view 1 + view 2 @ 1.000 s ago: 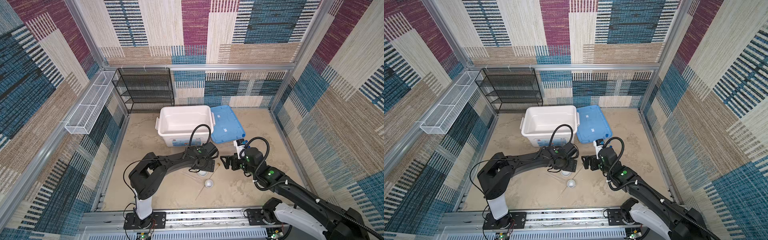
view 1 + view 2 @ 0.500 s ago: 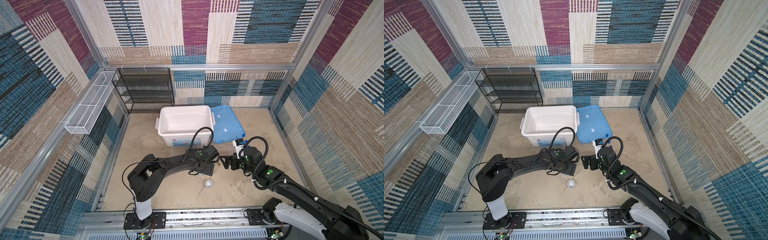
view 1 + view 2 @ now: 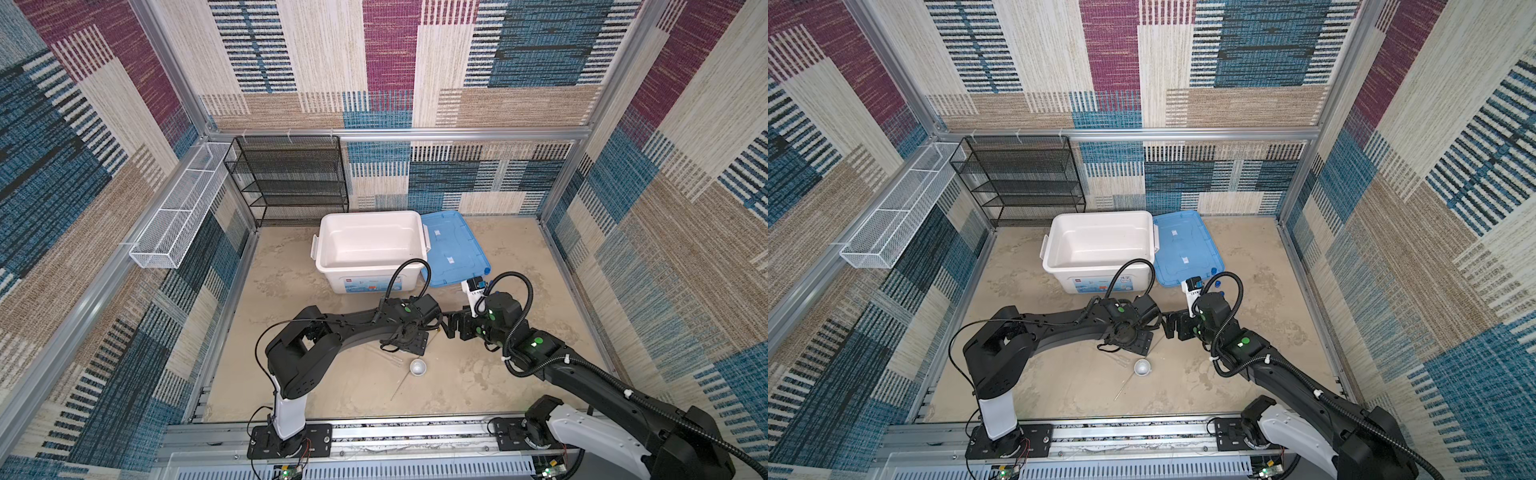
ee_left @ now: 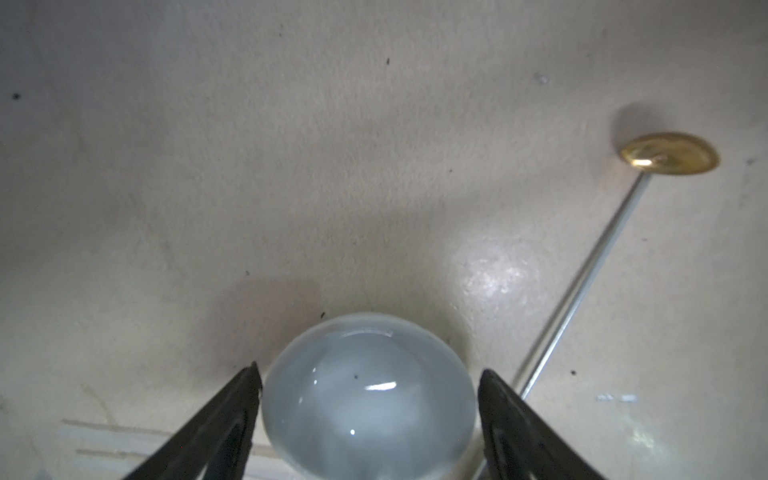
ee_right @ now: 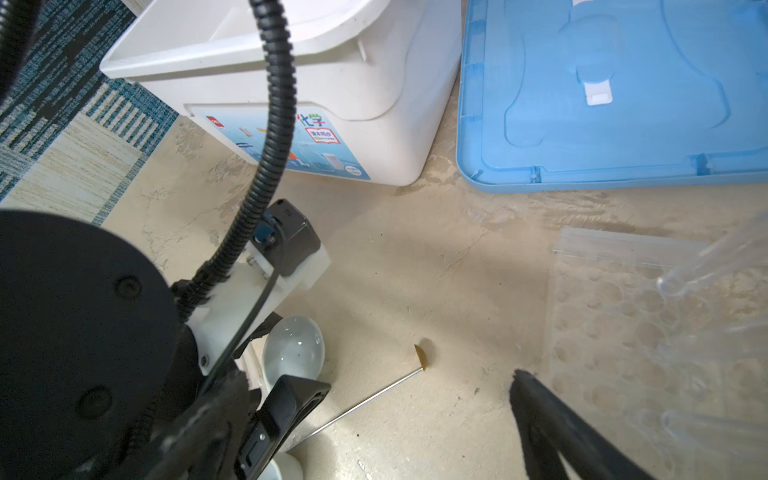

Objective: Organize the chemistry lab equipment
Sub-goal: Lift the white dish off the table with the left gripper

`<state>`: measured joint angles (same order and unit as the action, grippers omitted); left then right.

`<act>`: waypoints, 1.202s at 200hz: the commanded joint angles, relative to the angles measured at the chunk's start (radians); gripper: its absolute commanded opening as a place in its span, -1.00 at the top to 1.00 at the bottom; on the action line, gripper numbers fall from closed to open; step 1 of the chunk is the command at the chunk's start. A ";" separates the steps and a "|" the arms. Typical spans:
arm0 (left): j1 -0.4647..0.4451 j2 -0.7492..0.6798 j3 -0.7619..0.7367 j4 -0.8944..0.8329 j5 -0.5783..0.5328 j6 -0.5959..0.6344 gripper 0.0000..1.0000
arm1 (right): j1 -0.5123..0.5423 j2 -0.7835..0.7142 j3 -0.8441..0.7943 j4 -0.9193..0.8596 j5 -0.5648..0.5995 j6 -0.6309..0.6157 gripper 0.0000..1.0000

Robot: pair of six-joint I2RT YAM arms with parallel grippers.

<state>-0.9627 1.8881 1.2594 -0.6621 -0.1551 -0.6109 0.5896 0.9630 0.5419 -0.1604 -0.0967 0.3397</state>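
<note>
Starting nearest you: small white dish [image 3: 417, 367] on table [image 3: 353, 395], thin rod [image 3: 400, 387] just beside it, brass spoon tip [image 4: 670, 153] at far end. Next, your left gripper [image 4: 370, 371]: fingers wide, flanking second dish [image 4: 368, 415], contact unclear. Your right gripper [image 3: 451, 327]: fingers spread wide, holding nothing, clear tubes [image 5: 706, 257] near. Farthest: white bin [image 3: 370, 272], blue lid [image 3: 453, 249] flat beside it.

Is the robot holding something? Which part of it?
The left gripper brackets a small white dish at its round sides; a real pinch cannot be told. The right gripper is open, empty.
</note>
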 commanded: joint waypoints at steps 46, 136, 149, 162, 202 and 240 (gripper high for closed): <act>0.001 0.014 0.011 -0.006 -0.019 -0.004 -0.57 | 0.001 -0.038 -0.037 0.026 -0.035 0.012 -0.99; 0.001 0.010 0.008 -0.004 -0.017 -0.003 -0.44 | 0.001 -0.044 -0.043 0.039 -0.046 0.004 -0.99; 0.002 0.006 0.008 -0.005 -0.018 -0.002 -0.44 | 0.001 -0.049 -0.047 0.042 -0.053 0.003 -0.99; 0.001 0.000 0.006 -0.005 -0.018 -0.001 -0.43 | 0.001 -0.057 -0.051 0.049 -0.065 0.000 -0.99; 0.006 -0.074 -0.012 0.013 -0.033 0.010 -0.38 | 0.001 -0.109 -0.098 0.123 -0.157 -0.008 -0.99; 0.028 -0.134 -0.004 0.004 0.003 0.014 -0.35 | 0.001 -0.151 -0.124 0.179 -0.210 0.007 -0.99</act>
<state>-0.9459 1.7832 1.2488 -0.6548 -0.1566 -0.6067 0.5896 0.8303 0.4221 -0.0654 -0.2546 0.3389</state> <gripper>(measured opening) 0.683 0.993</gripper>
